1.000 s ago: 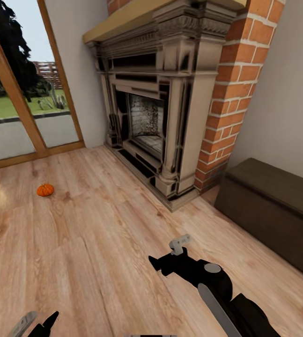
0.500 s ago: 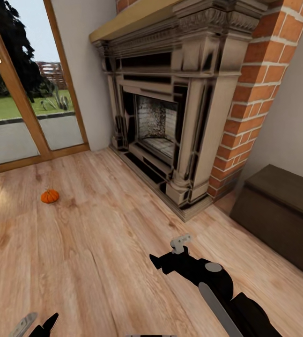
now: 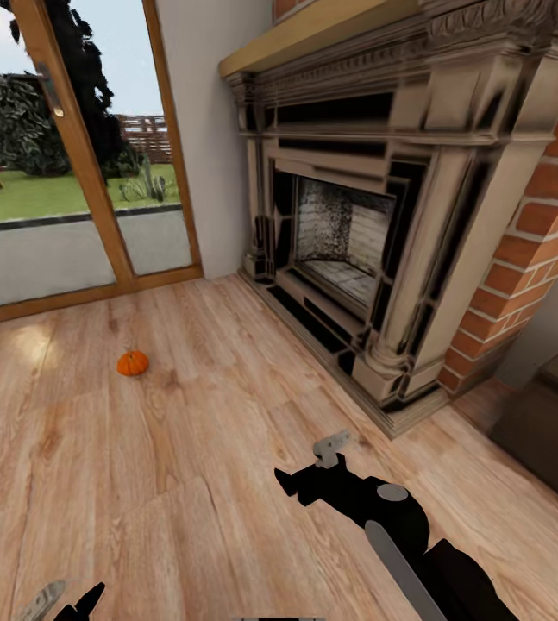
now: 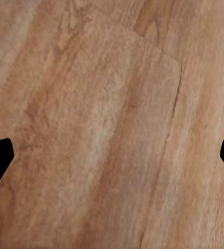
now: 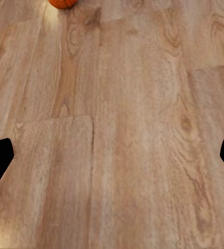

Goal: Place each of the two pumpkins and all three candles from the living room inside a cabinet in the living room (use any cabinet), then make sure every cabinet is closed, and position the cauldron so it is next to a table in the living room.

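Observation:
A small orange pumpkin (image 3: 132,362) lies on the wood floor in front of the glass door, far ahead and left of my right arm. Its lower edge also shows in the right wrist view as the pumpkin (image 5: 62,3). My right gripper (image 3: 285,483) hovers low over the bare floor, open and holding nothing (image 5: 112,161). My left gripper (image 3: 80,604) sits at the bottom left of the head view, likewise open over bare planks (image 4: 112,161). One end of the dark-brown cabinet (image 3: 550,414) shows at the right edge. The candles and cauldron are out of view.
A large stone fireplace (image 3: 373,224) with a brick chimney side (image 3: 529,259) stands ahead to the right, its plinth reaching onto the floor. A wood-framed glass door (image 3: 63,198) closes the left wall. Open wood floor (image 3: 184,483) lies between me and the pumpkin.
The camera has swung left: fireplace, cabinet and pumpkin all slid right in the picture, and the cabinet is almost out of frame. Neither arm has moved relative to the view.

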